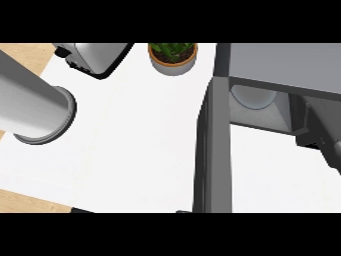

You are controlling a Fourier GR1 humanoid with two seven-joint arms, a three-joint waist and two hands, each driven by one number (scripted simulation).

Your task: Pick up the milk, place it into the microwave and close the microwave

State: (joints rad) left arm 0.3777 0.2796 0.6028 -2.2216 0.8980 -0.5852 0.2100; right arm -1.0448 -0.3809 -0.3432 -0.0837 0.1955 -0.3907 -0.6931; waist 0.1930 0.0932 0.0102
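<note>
The microwave [291,62] stands at the right with its door [213,150] swung open and seen edge-on. A round glass turntable [253,96] shows inside the cavity. My right forearm [339,150] reaches from the lower right into the opening. Only a dark part of my right hand [311,131] shows there; the rest is hidden under the microwave's top. The milk is in no view. A thick grey cylinder stands on the counter at the left, and my left hand does not show.
A potted plant [173,56] stands at the back of the white counter [136,145]. A silver appliance [92,55] sits at the back left. The counter's wooden edge [10,197] runs along the lower left.
</note>
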